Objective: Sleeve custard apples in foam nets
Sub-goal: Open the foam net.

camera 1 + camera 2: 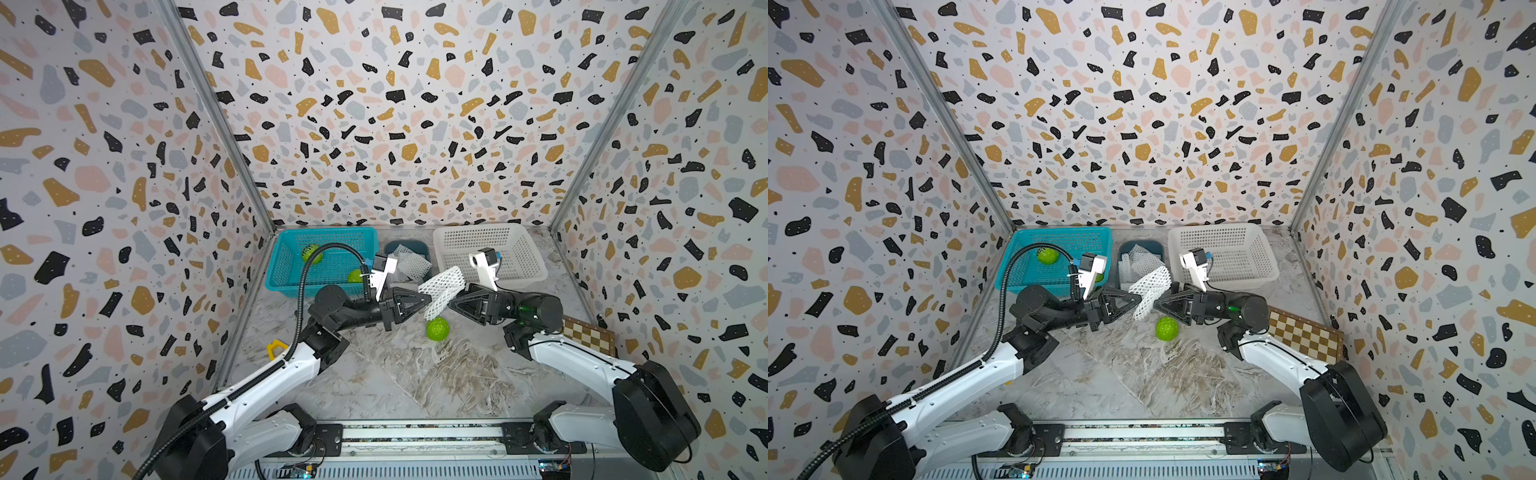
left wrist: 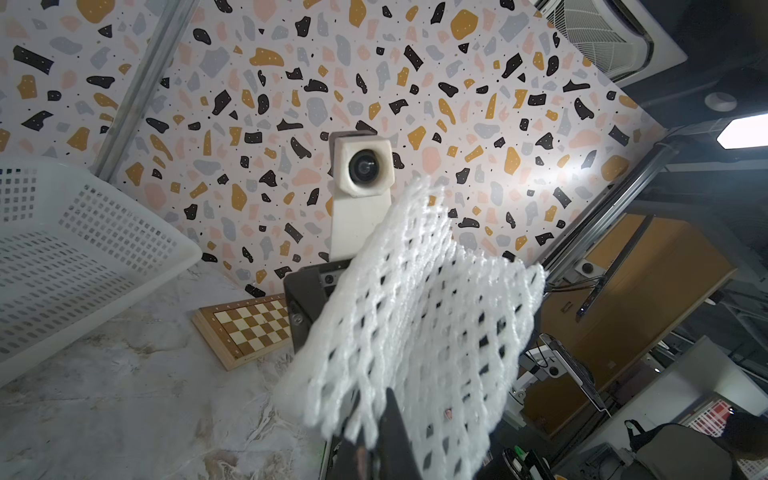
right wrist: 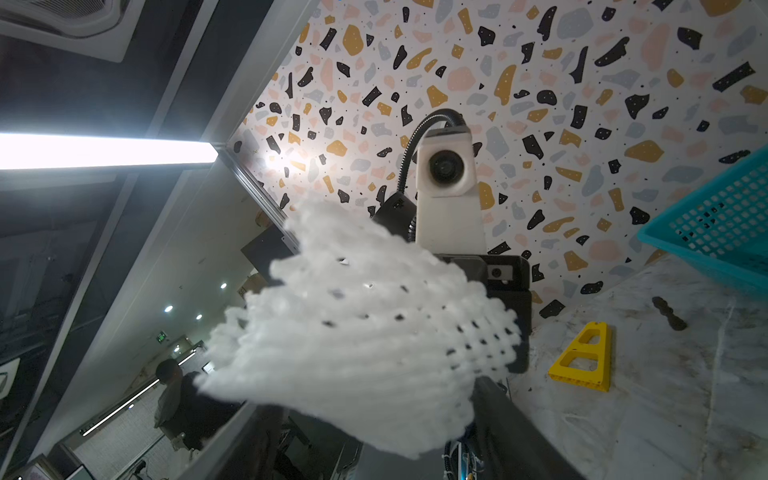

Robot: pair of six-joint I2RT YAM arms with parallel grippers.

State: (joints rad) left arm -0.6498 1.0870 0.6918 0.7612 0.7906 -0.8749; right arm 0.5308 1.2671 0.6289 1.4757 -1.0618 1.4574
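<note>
The left fingers (image 1: 411, 302) were pressed fully together on one edge of a white foam net (image 1: 441, 286), pinching the mesh and holding it up off the tabletop (image 1: 395, 374). The right fingers (image 1: 467, 306) stood spread wide at the net's opposite end. The mesh lay over their tips, and whether they had any hold on it could not be told. The two arms pointed at each other, with the net hanging tilted between them in both top views.

Just in front of the net, one custard apple (image 1: 437, 328) lay on the marbled tabletop, apart from the net and from both sets of fingers. Two more custard apples (image 1: 312, 253) sat in the blue basket (image 1: 291, 286) at the back left, one partly hidden behind the left wrist camera. Between that basket and the white basket (image 1: 519, 276), a small dark bin (image 1: 415, 245) held spare foam nets (image 1: 409, 262). A chessboard (image 1: 588, 334) lay by the right arm, and a yellow plastic piece (image 1: 276, 348) lay by the left arm.
</note>
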